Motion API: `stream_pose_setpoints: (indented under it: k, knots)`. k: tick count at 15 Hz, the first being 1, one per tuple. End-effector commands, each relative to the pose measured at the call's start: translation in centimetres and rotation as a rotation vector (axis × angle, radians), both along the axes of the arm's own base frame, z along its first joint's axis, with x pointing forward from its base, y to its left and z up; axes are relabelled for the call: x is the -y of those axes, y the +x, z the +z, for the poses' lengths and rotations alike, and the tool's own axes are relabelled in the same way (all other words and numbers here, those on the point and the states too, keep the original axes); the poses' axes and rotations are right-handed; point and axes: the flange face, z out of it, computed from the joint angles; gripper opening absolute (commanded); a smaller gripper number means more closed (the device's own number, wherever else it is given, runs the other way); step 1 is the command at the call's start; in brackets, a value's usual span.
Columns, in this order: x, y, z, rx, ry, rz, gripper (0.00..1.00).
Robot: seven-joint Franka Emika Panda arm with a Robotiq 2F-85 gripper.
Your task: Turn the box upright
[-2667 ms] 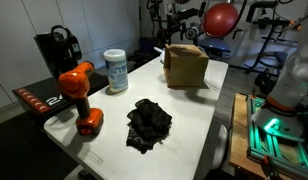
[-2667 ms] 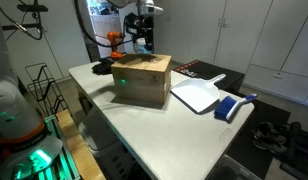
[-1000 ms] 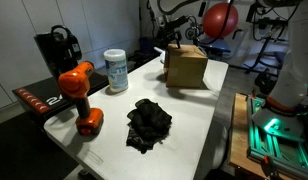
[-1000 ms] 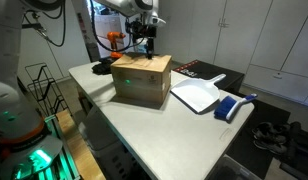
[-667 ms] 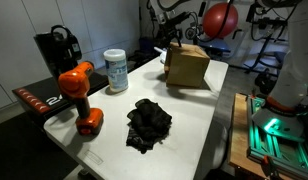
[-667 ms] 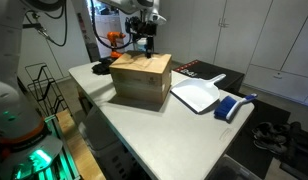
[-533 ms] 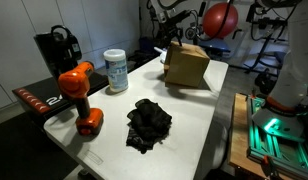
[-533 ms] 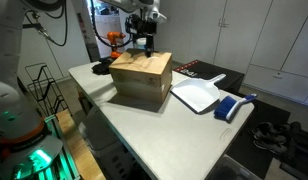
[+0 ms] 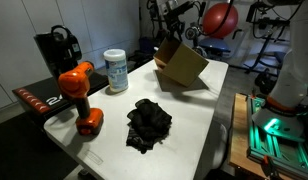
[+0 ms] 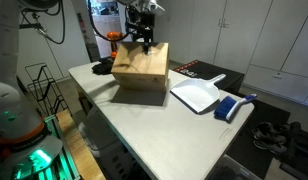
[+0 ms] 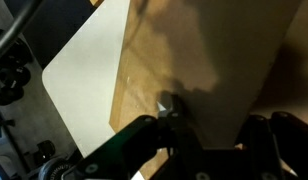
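Observation:
The brown cardboard box (image 9: 181,62) stands tilted on the white table (image 9: 199,120), one edge raised and the opposite lower edge still down. In both exterior views my gripper (image 9: 167,37) is at the raised top edge (image 10: 144,42), closing on the box's wall (image 10: 144,70). In the wrist view the brown box (image 11: 194,50) fills much of the picture; the gripper (image 11: 216,125) has one dark fingertip (image 11: 174,108) pressed against the cardboard. The other finger is partly in shadow at the right.
An orange drill (image 9: 79,95), a white tub (image 9: 116,70) and a crumpled black cloth (image 9: 149,123) lie on the table away from the box. A white dustpan (image 10: 198,95) and a blue brush (image 10: 232,106) lie beside the box. A red ball (image 9: 221,18) hangs behind.
The gripper stayed at the box's top edge and turned, its jaws closing, and the box went from lying flat to tilted.

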Motion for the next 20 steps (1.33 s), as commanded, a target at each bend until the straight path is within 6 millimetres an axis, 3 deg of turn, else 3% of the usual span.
stream_pose_setpoints:
  k: [1, 3, 4, 5, 9, 13, 16, 20]
  knots:
    - [-0.5, -1.3, 0.6, -0.013, 0.06, 0.024, 0.08]
    - [-0.3, -1.9, 1.0, -0.016, 0.073, 0.032, 0.08]
    - [-0.2, -2.2, 1.3, -0.016, 0.079, 0.04, 0.01]
    - [0.0, -2.5, 1.5, -0.018, 0.094, 0.049, 0.06]
    - [1.4, -3.9, 3.0, 0.004, 0.138, 0.158, 0.07]
    - [4.6, -5.2, 4.8, 0.067, 0.237, 0.334, 0.15]
    - [7.5, -6.3, 5.5, 0.124, 0.329, 0.444, 0.06]
    - [10.0, -8.0, 5.5, 0.161, 0.485, 0.577, 0.05]
